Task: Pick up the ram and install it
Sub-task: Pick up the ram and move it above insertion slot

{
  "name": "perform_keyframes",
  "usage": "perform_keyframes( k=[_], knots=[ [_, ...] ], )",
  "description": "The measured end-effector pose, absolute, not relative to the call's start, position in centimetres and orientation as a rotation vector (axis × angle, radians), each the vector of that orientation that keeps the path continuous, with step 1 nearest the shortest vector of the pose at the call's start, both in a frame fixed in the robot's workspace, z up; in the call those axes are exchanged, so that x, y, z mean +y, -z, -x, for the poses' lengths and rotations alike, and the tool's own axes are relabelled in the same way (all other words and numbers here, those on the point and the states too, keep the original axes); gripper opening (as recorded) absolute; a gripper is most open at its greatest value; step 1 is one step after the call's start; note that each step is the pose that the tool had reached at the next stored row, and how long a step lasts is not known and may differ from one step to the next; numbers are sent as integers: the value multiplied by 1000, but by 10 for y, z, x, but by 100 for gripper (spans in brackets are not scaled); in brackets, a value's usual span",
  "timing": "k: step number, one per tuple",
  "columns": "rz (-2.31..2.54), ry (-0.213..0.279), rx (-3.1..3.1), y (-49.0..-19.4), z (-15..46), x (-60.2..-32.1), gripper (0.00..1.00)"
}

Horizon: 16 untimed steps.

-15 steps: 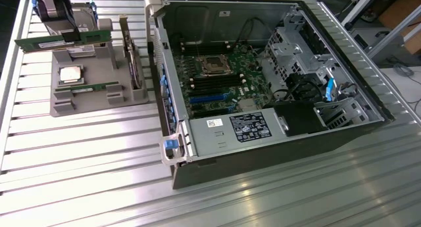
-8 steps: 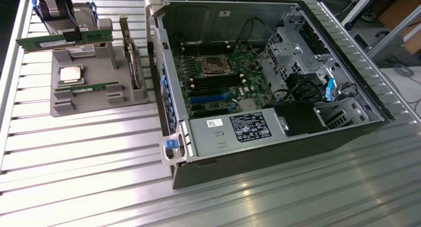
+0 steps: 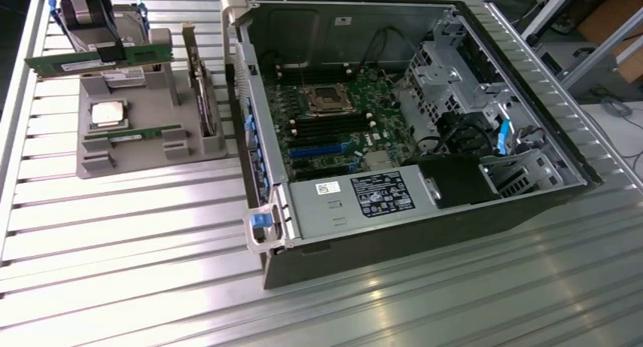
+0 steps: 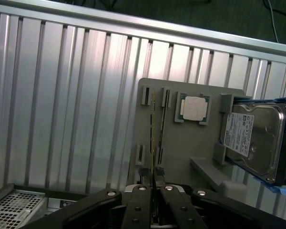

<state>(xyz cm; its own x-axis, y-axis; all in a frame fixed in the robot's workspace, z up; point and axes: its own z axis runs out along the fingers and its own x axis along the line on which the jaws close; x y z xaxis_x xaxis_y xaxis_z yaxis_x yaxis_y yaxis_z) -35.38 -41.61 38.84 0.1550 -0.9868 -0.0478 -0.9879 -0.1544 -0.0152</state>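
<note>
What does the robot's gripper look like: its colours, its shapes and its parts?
The gripper is black. Its flat link bars spread out on both sides and are joined by round silver pivot pins. Two narrow dark fingers stand up from them. No markings can be read on it.

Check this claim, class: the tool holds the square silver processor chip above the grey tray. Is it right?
No. The tool holds the long green ram stick above the grey tray, as the exterior view shows; the square silver processor chip lies in the tray.
</note>
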Motion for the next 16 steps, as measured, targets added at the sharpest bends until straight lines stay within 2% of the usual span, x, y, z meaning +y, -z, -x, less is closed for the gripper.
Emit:
perform_keyframes(
  k=[16],
  knots=[
    [2355,-41,2014,-389,348,-416,13]
  ],
)
